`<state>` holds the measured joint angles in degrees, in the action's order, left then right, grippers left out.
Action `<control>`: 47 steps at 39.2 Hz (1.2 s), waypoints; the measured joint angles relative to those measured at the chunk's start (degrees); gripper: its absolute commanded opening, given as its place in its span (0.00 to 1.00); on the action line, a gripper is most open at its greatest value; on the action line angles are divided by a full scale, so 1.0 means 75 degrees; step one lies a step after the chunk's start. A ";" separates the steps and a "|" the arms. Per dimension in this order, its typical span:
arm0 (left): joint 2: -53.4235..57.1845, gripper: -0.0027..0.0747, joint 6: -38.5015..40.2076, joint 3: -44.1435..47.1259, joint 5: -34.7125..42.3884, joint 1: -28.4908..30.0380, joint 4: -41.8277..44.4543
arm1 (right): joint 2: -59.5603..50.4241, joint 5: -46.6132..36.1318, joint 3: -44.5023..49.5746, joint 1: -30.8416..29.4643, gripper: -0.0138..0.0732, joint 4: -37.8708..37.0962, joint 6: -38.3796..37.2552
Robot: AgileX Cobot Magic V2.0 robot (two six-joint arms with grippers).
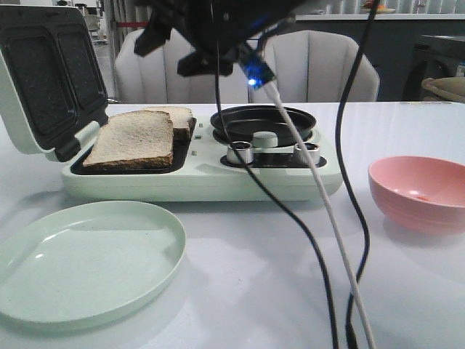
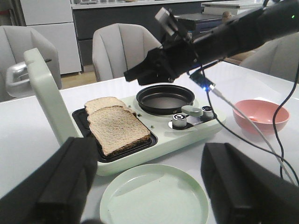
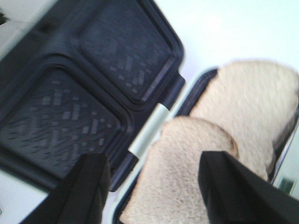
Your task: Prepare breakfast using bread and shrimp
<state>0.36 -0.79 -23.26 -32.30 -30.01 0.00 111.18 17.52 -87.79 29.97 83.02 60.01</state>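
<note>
Two slices of bread lie overlapping in the open sandwich maker's tray, the front slice (image 1: 138, 138) (image 2: 119, 128) (image 3: 177, 172) partly over the back slice (image 1: 178, 116) (image 2: 103, 103) (image 3: 252, 102). My right gripper (image 1: 174, 51) (image 2: 135, 72) (image 3: 152, 161) hangs open above the bread near the hinge, holding nothing. Nearer me, my left gripper (image 2: 149, 149) is open and empty above the pale green plate (image 2: 154, 196); it does not show in the front view. The shrimp is partly in view in the pink bowl.
The sandwich maker's lid (image 1: 43, 73) (image 2: 44, 98) stands upright at the left. A black round pan (image 1: 261, 120) (image 2: 164, 98) sits on the machine's right half behind two knobs (image 1: 240, 153). The green plate (image 1: 87, 262) lies front left, a pink bowl (image 1: 418, 193) (image 2: 260, 116) right. Cables (image 1: 320, 240) dangle across the middle.
</note>
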 measured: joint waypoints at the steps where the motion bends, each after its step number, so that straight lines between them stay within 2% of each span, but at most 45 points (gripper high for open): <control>1: 0.0000 0.72 0.0000 0.0000 0.0000 0.0000 0.0000 | -0.0195 0.0052 0.0050 0.0000 0.76 -0.0203 -0.0087; 8: 0.0000 0.72 0.0000 0.0000 0.0000 0.0000 0.0000 | -0.1499 0.0655 0.0488 0.0000 0.76 -0.2609 -0.1389; 18: 0.0000 0.72 0.0000 0.0000 0.0000 0.0000 0.0000 | -0.3000 0.2922 0.0641 -0.0267 0.75 -0.7069 -0.4928; 23: 0.0000 0.72 0.0000 0.0000 0.0000 0.0000 0.0000 | -0.3710 0.3522 0.0852 -0.0496 0.68 -0.8474 -0.5963; 32: 0.0000 0.72 0.0000 0.0000 0.0000 0.0000 0.0000 | -0.5352 0.3473 0.2290 -0.1464 0.66 -0.9545 -0.7007; 40: 0.0000 0.72 0.0000 0.0000 0.0000 0.0000 0.0000 | -0.6828 0.3397 0.3587 -0.2457 0.66 -0.9777 -0.7108; 47: 0.0000 0.72 0.0000 0.0000 0.0000 0.0000 0.0000 | -0.8226 0.2924 0.4572 -0.2645 0.66 -1.0081 -0.7108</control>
<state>0.36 -0.79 -23.26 -32.30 -30.01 0.00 49.49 39.45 -53.50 10.13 7.42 6.70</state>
